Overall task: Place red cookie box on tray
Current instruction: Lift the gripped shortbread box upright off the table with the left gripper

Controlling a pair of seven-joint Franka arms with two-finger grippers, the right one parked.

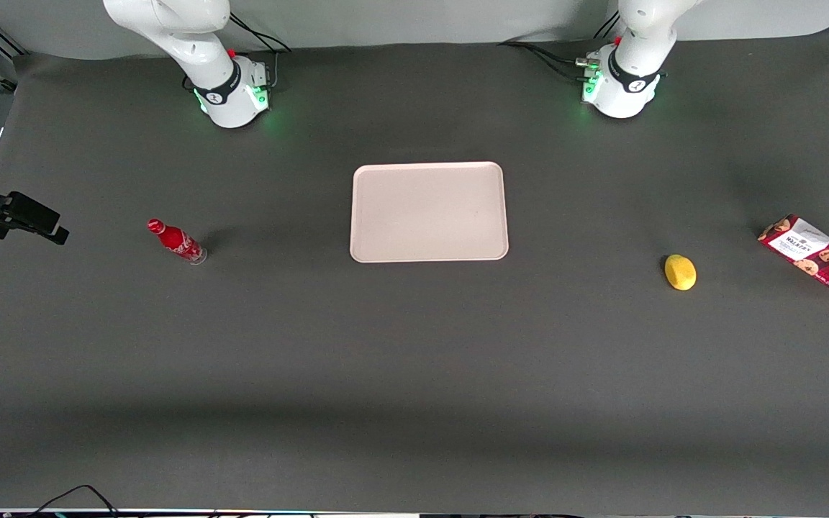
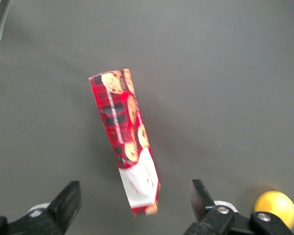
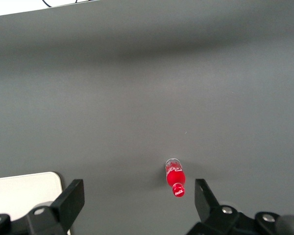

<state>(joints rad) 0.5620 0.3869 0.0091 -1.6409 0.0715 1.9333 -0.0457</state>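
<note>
Lying flat on the dark table (image 1: 414, 374) at the working arm's end, the red cookie box (image 2: 127, 137) is sitting apart from the gripper (image 2: 135, 203), which is hovering above it with its fingers (image 2: 68, 200) spread wide and holding nothing. A yellow lemon (image 1: 680, 272) is resting between the box and the tray (image 1: 429, 252), which is waiting mid-table.

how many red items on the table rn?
2. The red cookie box lies at the working arm's end, under the open pincer, beside a lemon. A red soda bottle stands toward the parked arm's end.
</note>
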